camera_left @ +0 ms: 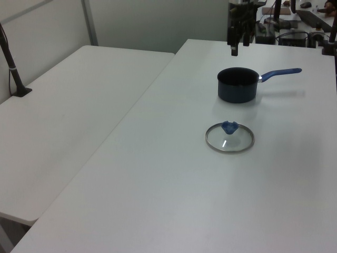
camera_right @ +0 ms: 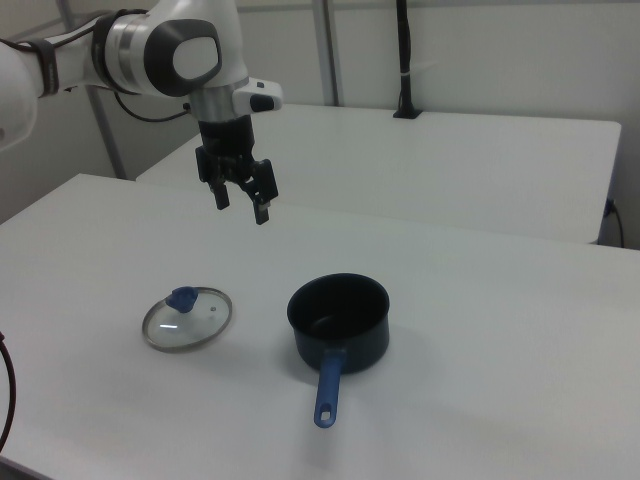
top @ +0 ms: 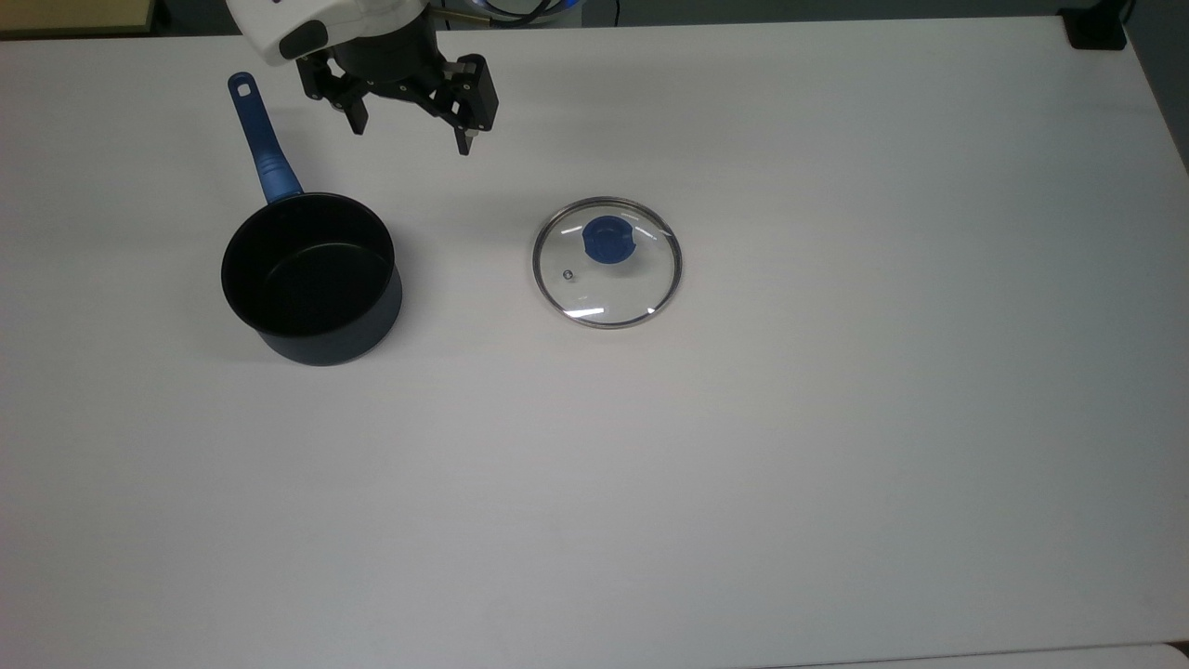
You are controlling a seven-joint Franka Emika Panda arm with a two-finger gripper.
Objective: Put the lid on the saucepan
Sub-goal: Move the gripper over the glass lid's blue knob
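The saucepan (top: 311, 279) stands upright and uncovered on the white table (top: 743, 465), dark navy with a black inside. Its blue handle (top: 263, 149) points toward the top view's upper edge. The glass lid (top: 608, 283) with its blue knob (top: 606, 239) lies flat on the table to the top view's right of the pan, well apart from it. My gripper (top: 411, 135) hangs open and empty above the table, beyond both and between them. In the right view the gripper (camera_right: 242, 210) is high above the lid (camera_right: 187, 320) and the saucepan (camera_right: 338, 320). The left view shows the lid (camera_left: 229, 138) in front of the saucepan (camera_left: 238, 84).
A second white table (camera_left: 79, 105) adjoins this one, with a black post (camera_left: 16, 79) clamped to it. A black object (top: 1096, 28) sits at the top view's upper right corner. Wide bare tabletop spreads around the lid and the pan.
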